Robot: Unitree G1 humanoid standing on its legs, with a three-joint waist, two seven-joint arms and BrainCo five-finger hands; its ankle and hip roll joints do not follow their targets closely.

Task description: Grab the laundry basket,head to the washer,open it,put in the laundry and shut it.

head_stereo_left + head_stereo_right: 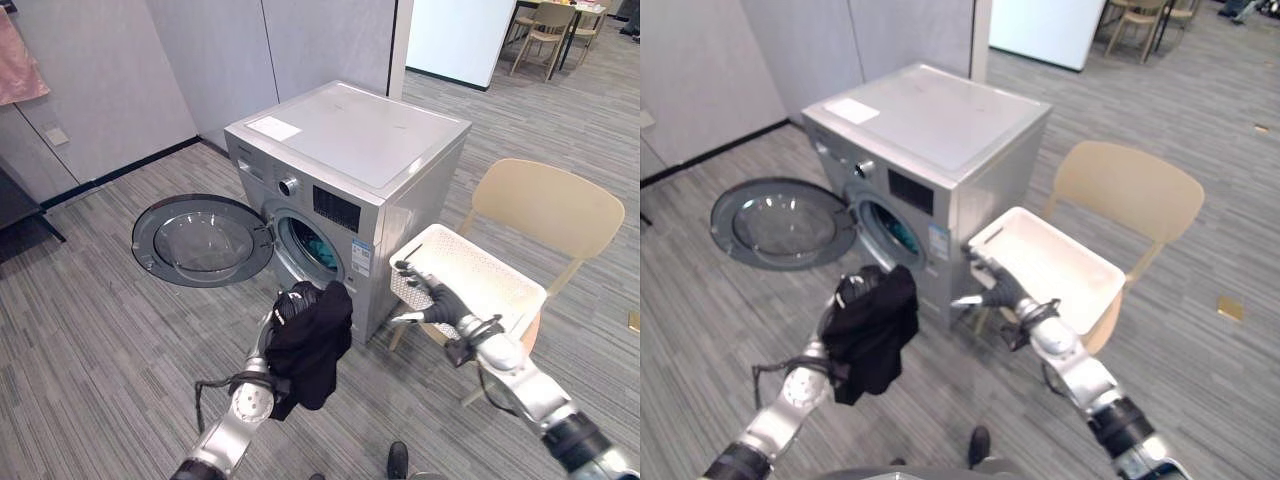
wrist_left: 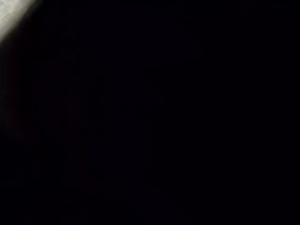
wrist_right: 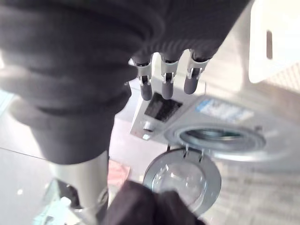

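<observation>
Black cloth, a limp dark garment [image 1: 312, 345], hangs bunched from the left hand [image 1: 285, 308], whose fingers are buried in the folds, so I cannot tell how they are set. The loading step is in hand: the washer [image 1: 350, 190] stands with its round door [image 1: 200, 240] swung wide, something teal already in the drum. Next the garment must be carried forward into the opening. The right hand [image 1: 420, 290], fingers relaxed and apart, hovers at the white laundry basket [image 1: 490, 275] resting on a beige chair [image 1: 550, 205].
</observation>
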